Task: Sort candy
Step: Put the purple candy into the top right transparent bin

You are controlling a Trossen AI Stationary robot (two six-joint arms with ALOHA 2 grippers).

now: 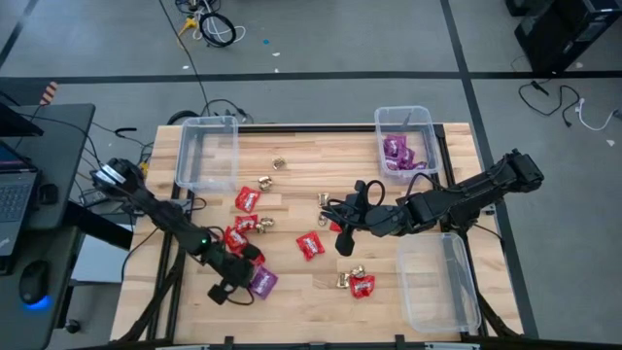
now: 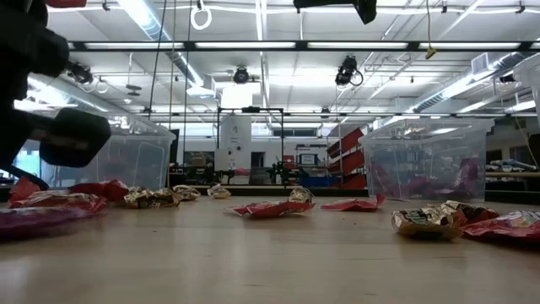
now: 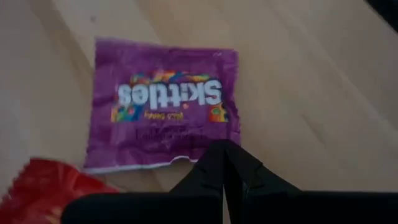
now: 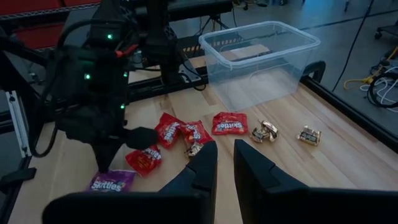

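A flat purple packet (image 3: 163,102) lies on the wooden table near its front left, also visible in the high view (image 1: 263,282). My left gripper (image 3: 224,155) is shut, slanting down, with its tips at that packet's edge. Red packets (image 1: 243,228) and gold foil pieces (image 1: 343,279) are scattered over the middle of the table. My right gripper (image 4: 225,163) hangs well above the table's middle (image 1: 344,233). Its fingers stand a narrow gap apart with nothing between them. My left gripper's shut fingertips (image 3: 214,152) stand at one long edge of the purple packet (image 3: 180,158), coming slanting down from the table's left. I cannot tell whether they touch it. The packet lies flat on the table.
A clear bin (image 1: 207,151) stands at the far left. Another clear bin (image 1: 406,131) at the far right holds purple packets (image 1: 398,154). A third clear bin (image 1: 437,282) sits at the near right. A red packet (image 3: 43,190) lies close beside the purple one.
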